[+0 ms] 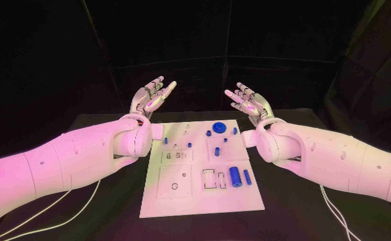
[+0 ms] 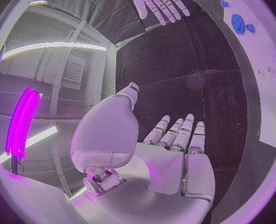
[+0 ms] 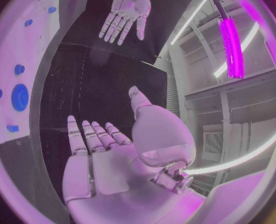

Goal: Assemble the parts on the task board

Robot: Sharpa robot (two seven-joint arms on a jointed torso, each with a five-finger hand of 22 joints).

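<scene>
Both hands up, empty, fingers spread

White board point(image 1: 202, 193) mid-frame: blue gear point(image 1: 219, 127), pegs point(image 1: 234, 176) lower right; smaller bits too tiny to tell. Left hand point(image 1: 151, 97), right hand point(image 1: 249, 102).

Open air between the spread fingers of left hand point(image 1: 152, 97) and right hand point(image 1: 248, 102); beneath fingertips, task board point(image 1: 202, 196) studded with upright blue parts point(image 1: 234, 175).

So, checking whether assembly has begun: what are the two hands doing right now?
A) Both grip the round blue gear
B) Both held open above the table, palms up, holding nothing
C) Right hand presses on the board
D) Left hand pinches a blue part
B: the left hand and right hand are raised with fingers spread and nothing in them, while the blue parts lie on the task board.
</scene>
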